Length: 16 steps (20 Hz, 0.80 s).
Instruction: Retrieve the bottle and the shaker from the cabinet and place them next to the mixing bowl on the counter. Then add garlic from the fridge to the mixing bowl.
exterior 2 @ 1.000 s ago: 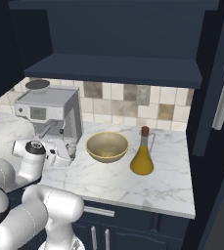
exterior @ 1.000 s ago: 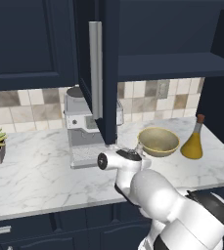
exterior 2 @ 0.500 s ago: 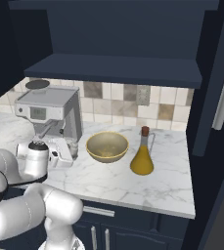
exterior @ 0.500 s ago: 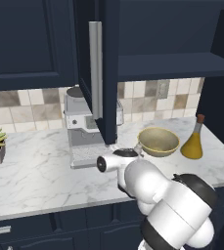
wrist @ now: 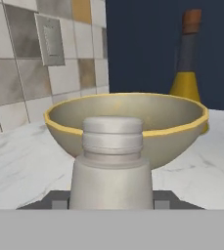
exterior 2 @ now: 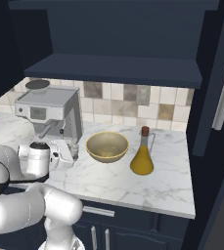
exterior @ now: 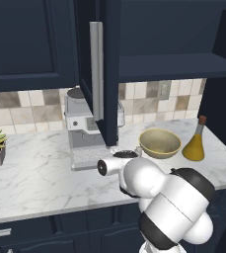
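The hand (wrist: 111,202) is clamping the shaker (wrist: 112,163) between its closed fingertips, holding it upright low over the marble surface (exterior 2: 133,183), just in front of the mixing bowl (exterior 2: 107,146). The bottle (exterior 2: 143,152) is standing on the surface just beside the bowl.

A small pale grey-beige cylindrical shaker (wrist: 111,166) stands upright just in front of a round tan-yellow mixing bowl (wrist: 128,128) on the white grey-veined marble counter (exterior 2: 133,183). A yellow-amber glass bottle (exterior 2: 143,153) with a reddish stopper stands upright just beside the bowl.
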Motion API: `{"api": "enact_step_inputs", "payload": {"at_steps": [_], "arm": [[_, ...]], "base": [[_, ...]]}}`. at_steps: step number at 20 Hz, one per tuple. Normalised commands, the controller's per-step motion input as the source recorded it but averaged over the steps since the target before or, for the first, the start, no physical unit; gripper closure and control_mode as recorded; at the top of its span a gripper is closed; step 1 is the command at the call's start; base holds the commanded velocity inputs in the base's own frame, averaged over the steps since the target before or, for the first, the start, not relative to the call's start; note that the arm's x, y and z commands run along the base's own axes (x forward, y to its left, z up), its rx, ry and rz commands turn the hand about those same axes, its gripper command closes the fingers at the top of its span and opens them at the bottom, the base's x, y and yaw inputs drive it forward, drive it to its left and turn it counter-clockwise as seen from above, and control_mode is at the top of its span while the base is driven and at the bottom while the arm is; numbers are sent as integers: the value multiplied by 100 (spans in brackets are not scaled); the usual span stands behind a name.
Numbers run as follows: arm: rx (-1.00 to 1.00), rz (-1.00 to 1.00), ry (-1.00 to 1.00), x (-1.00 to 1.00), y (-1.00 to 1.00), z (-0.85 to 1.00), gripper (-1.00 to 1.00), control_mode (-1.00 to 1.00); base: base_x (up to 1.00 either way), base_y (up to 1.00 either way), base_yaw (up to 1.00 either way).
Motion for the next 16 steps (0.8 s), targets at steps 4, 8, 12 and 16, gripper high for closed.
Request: {"api": "enact_step_inputs", "payload": {"at_steps": [4,8,12,16], "arm": [[0,0,-2,0,0,-26,100,-100],[-1,0,0,0,0,-34,-100,-100],[0,0,0,-1,0,-31,-100,-100],[0,7,0,-21,8,-16,-100,-100]], "base": [[0,0,0],[0,0,0],[0,0,0],[0,0,0]]}}
